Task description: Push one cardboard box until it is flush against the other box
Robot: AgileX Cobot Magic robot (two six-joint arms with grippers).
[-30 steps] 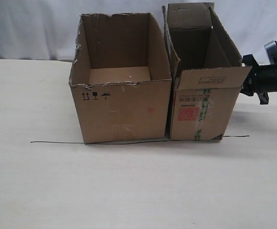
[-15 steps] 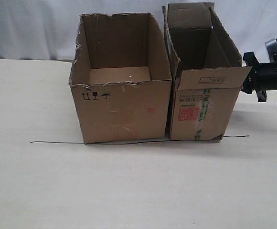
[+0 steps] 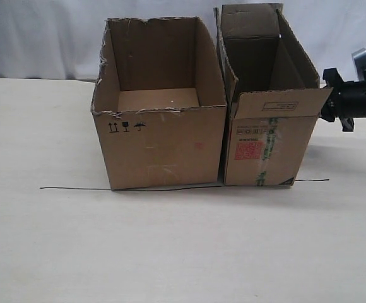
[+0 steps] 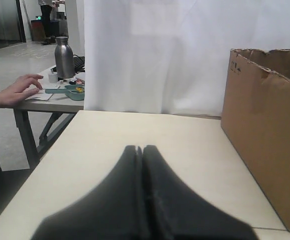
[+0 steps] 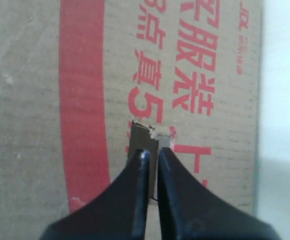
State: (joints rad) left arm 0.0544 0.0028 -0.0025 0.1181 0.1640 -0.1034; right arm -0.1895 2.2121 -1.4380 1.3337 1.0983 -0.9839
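The cardboard box (image 3: 265, 139), with flaps, a red label and green-striped tape, stands right beside the other box (image 3: 164, 145), the wider one with black symbols. Only a thin dark seam shows between them. My right gripper (image 3: 329, 101) hovers just off the flapped box's right side, at flap height. In the right wrist view this gripper (image 5: 152, 151) is shut, empty, and points at the box's red-printed wall (image 5: 85, 75) by a small torn patch. My left gripper (image 4: 139, 148) is shut and empty over the table, with the plain box's side (image 4: 265, 130) off to one side. It is out of the exterior view.
A thin black line (image 3: 76, 188) runs across the table along the boxes' front edges. A white curtain (image 3: 38, 38) hangs behind. In the left wrist view a side table (image 4: 45, 97) beyond the table's edge carries a metal bottle (image 4: 63, 57) and a person's hand (image 4: 15, 90).
My right gripper has barely moved and is still beside the flapped box. Both boxes have stayed where they were.
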